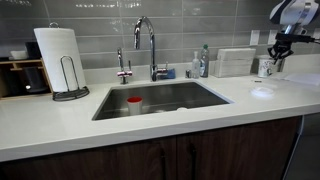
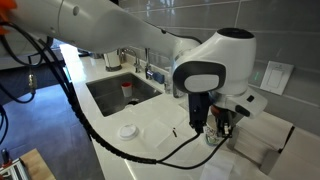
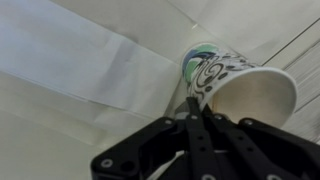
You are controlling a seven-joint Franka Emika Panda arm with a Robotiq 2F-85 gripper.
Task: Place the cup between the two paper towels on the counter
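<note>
Wrist view: hand (image 3: 192, 108) pinches the rim wall of the small pale tapered paper cup with a blue-green pattern (image 3: 214, 72). The cup is upright, mouth showing, above a creased white paper towel (image 3: 80, 60).

In an exterior view: hand low between two flat towels.

In an exterior view: far end of smooth white stone-like tabletop (image 1: 60, 125).

Risk: if released while tilted, the thin, light cup tips and rolls on slick stone.

counter (image 1: 50, 125): white, smooth | steel sink (image 1: 185, 95) is set into it | paper towel roll (image 1: 58, 50) is kept upright on wire holder | bottles (image 1: 200, 62) are placed beside faucet (image 1: 148, 45) | small white round disc (image 2: 127, 131) is laid flat
</note>
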